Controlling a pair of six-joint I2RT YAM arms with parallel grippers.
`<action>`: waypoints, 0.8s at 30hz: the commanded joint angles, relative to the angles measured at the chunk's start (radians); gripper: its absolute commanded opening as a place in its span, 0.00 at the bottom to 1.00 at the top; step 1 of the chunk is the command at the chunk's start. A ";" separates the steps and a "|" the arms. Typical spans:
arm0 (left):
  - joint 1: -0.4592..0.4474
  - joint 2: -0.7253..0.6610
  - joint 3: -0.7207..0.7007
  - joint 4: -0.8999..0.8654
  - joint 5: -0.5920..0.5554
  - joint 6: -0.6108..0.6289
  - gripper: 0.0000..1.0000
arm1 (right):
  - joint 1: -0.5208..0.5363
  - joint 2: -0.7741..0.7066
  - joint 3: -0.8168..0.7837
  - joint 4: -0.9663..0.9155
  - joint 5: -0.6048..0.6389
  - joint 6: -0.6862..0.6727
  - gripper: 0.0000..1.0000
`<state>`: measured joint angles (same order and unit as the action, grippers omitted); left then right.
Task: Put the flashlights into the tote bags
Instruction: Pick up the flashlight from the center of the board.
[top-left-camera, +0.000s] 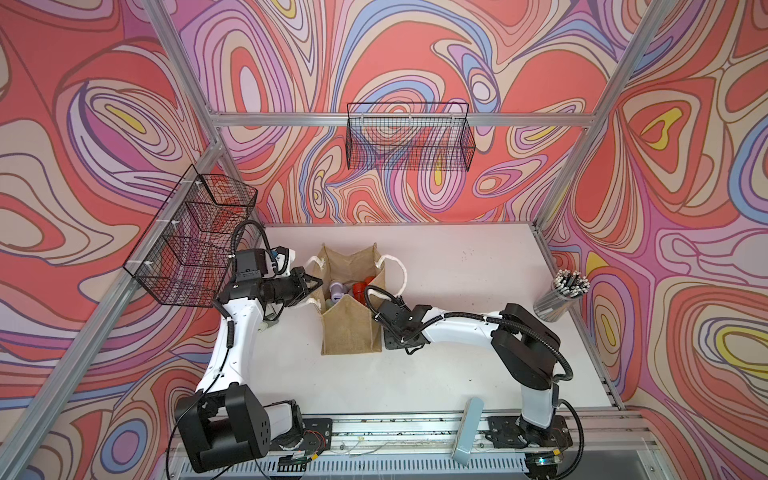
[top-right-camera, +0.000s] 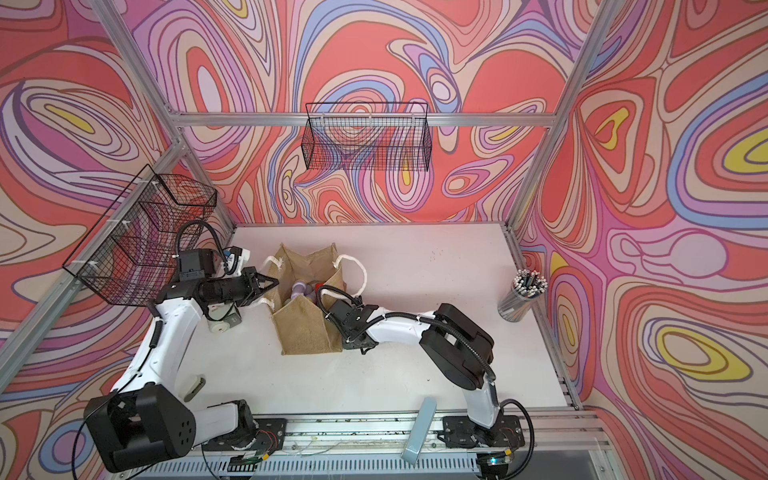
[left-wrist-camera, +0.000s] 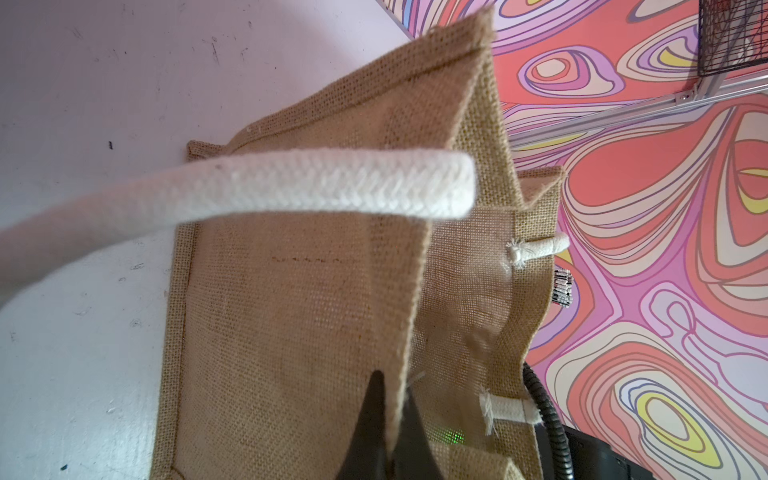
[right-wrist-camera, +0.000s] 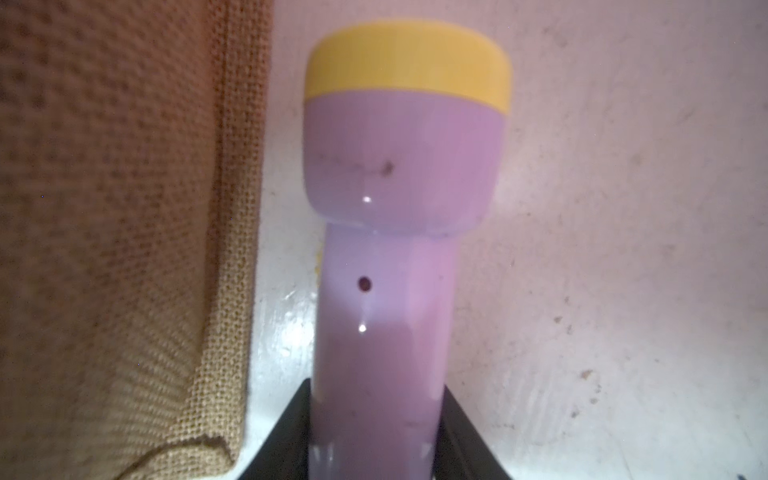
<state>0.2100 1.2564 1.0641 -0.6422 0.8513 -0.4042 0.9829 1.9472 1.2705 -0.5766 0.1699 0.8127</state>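
A tan burlap tote bag (top-left-camera: 351, 328) stands open-mouthed in the middle of the white table (top-left-camera: 457, 270), and I can see flashlights already down inside it: a lilac one (top-left-camera: 337, 287) and a red one (top-left-camera: 360, 289) side by side, with a pale greenish shape below them that is too hidden to make out. Off by the table's far right edge a clear cup (top-left-camera: 561, 295) holds a bundle of grey rods, and two black wire baskets hang on the frame, one on the back rail (top-left-camera: 409, 141) and one on the left rail (top-left-camera: 195, 237). The left end effector (left-wrist-camera: 392, 386) is pinched together on the top rim of the bag's side wall, under a white rope handle (left-wrist-camera: 291, 187). The right end effector (right-wrist-camera: 378, 399) sits low just beside the bag's other wall, its black fingers (right-wrist-camera: 291, 432) pressed against both sides of the handle of another lilac flashlight (right-wrist-camera: 399, 174) with a yellow head ring, which points out over the table, close to the burlap.
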 joint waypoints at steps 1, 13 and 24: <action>-0.001 -0.014 -0.005 0.018 0.043 0.002 0.00 | 0.001 0.048 -0.016 -0.086 0.012 0.015 0.36; -0.002 -0.020 -0.013 0.037 0.065 -0.008 0.00 | -0.002 -0.078 -0.132 -0.135 0.083 0.087 0.24; -0.018 -0.020 -0.013 0.039 0.075 -0.011 0.00 | -0.035 -0.282 -0.205 -0.240 0.212 0.142 0.22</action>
<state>0.2012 1.2564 1.0576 -0.6312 0.8711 -0.4160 0.9565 1.7222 1.0775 -0.7437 0.3038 0.9138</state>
